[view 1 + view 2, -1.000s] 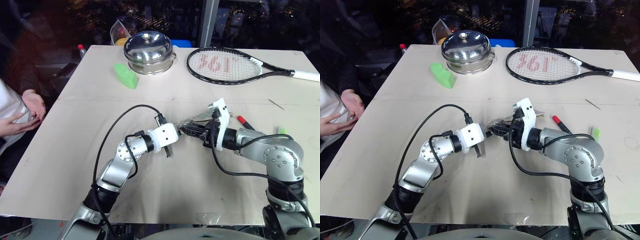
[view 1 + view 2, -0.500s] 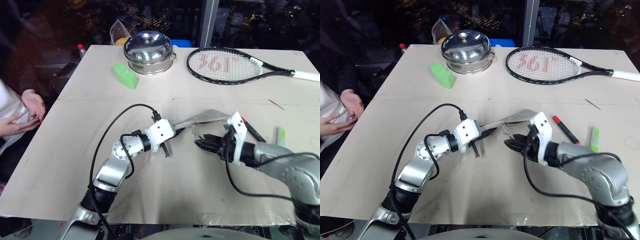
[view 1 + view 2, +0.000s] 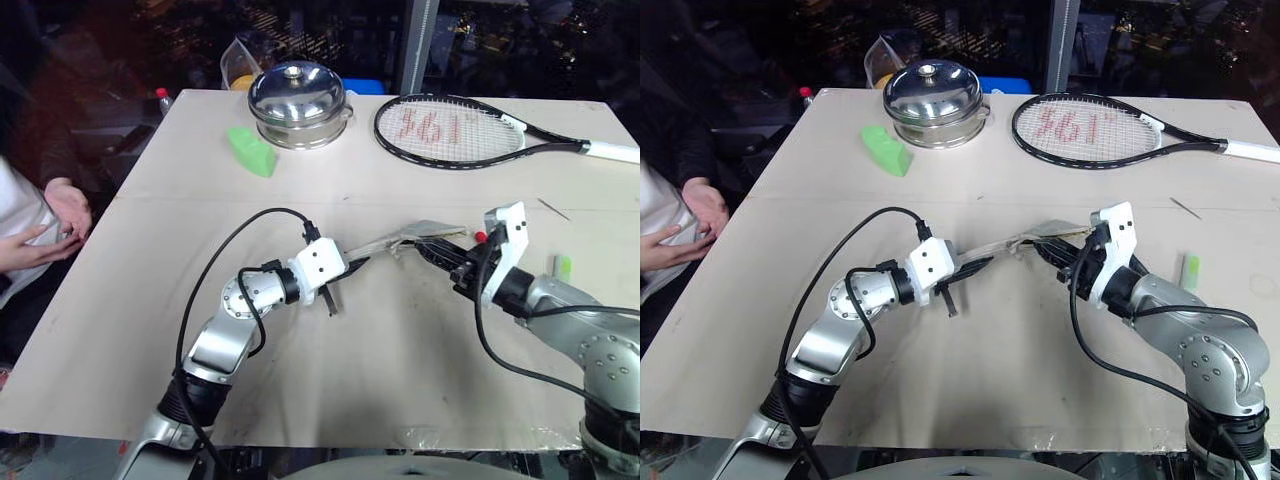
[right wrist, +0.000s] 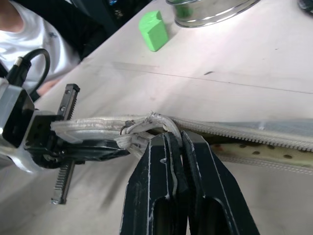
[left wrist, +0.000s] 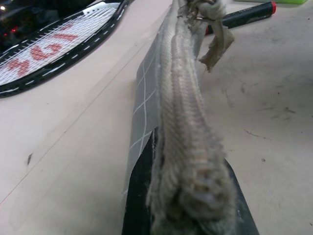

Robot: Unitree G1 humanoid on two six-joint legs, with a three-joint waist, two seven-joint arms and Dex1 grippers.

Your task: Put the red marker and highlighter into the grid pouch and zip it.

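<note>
Pouch (image 3: pixel 415 235): held off the table (image 3: pixel 400 340) between my two grippers, stretched edge-up. My left gripper (image 3: pixel 352 267) is clamped on its left end. My right gripper (image 4: pixel 166 142) is pinched tight at the zipper, fingers (image 4: pixel 195 161) together, near the pouch's middle; zipper teeth run on to the right past them.

Marker (image 5: pixel 244 14): lies on the table just beyond the pouch, by my right wrist.

Highlighter (image 3: pixel 1189 270): on the table further right, apart from the marker.

Beyond: green block (image 3: pixel 250 151), steel pot (image 3: pixel 297 103), racket (image 3: pixel 470 133). A person's hands (image 3: pixel 45 230) rest at the table's left edge.
</note>
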